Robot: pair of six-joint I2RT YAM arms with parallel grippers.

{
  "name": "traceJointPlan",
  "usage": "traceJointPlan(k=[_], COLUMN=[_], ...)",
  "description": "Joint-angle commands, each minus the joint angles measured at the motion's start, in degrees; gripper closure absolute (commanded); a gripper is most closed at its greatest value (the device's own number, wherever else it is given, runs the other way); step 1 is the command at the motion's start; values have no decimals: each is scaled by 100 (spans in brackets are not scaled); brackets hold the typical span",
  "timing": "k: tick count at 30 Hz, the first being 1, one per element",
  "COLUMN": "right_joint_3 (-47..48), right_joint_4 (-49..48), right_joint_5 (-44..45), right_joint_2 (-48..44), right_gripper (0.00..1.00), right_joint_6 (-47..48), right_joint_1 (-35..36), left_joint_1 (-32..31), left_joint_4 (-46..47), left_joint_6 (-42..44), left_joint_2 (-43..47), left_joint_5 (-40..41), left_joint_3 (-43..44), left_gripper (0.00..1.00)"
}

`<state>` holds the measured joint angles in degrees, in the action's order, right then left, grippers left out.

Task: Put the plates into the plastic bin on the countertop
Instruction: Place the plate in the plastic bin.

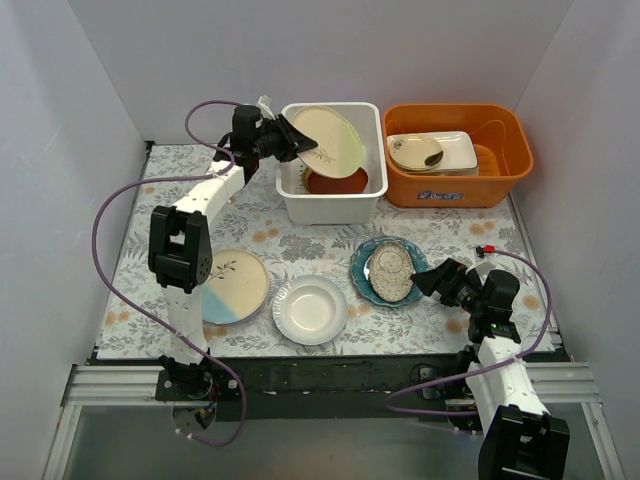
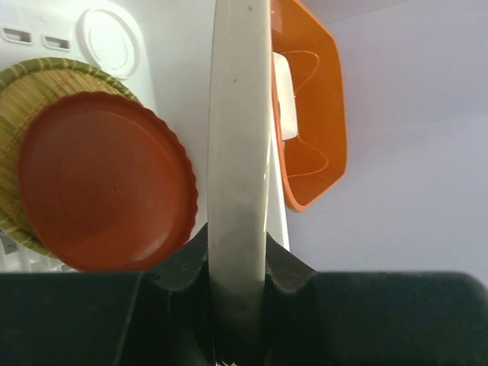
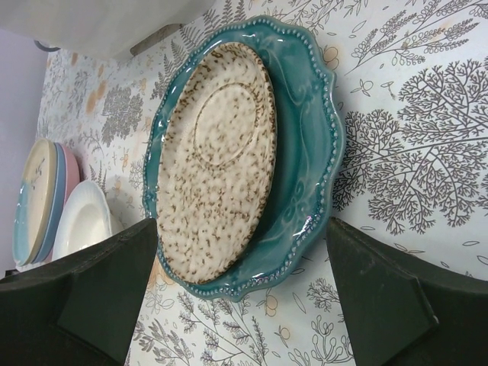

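Plates, cream one with sprig (image 1: 325, 140): left claw (image 1: 280, 140) is clamping its rim, edge-on between the jaws, with the disc slanting out ahead of the claw. Plastic bin (image 1: 330, 205) is sitting directly below, so release probably needs only a lowering. Inside it, a red-brown plate (image 2: 107, 179) is lying on a woven yellow plate (image 2: 23, 91). Right claw (image 1: 428, 280) is gaping, holding nothing, its jaws straddling the teal plate (image 3: 305, 152), which is carrying a speckled plate (image 3: 217, 160) just ahead on the table (image 3: 412, 114). Farther to that claw's left: white plate (image 1: 310, 310), cream-and-blue stack (image 1: 232, 285). Left arm is nearer the bin.
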<state>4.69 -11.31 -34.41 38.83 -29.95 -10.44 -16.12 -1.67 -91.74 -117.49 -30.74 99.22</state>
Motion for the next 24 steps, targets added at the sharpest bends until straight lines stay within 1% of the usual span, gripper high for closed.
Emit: traceJointPlan(k=[1,10,19,24], right_joint_3=[85,76,41,32], right_joint_4=[-293,-337,-354,-345], right_joint_5=[40,22,31,22], right_joint_2=[54,90,90,99], right_gripper=[2,2,2,2], right_joint_6=[60,42,69,77], right_joint_1=[-29,-29,-29,-37], left_joint_1=[-67,-155,-401,-488], left_joint_4=[11,-342,-896,-1063], left_joint_6=[420,631,1062,1123], left_joint_2=[157,-37,-335,-432], left_joint_5=[165,226,385,411], left_joint_3=[747,1055,1688,1838], left_gripper=[100,100,100,100])
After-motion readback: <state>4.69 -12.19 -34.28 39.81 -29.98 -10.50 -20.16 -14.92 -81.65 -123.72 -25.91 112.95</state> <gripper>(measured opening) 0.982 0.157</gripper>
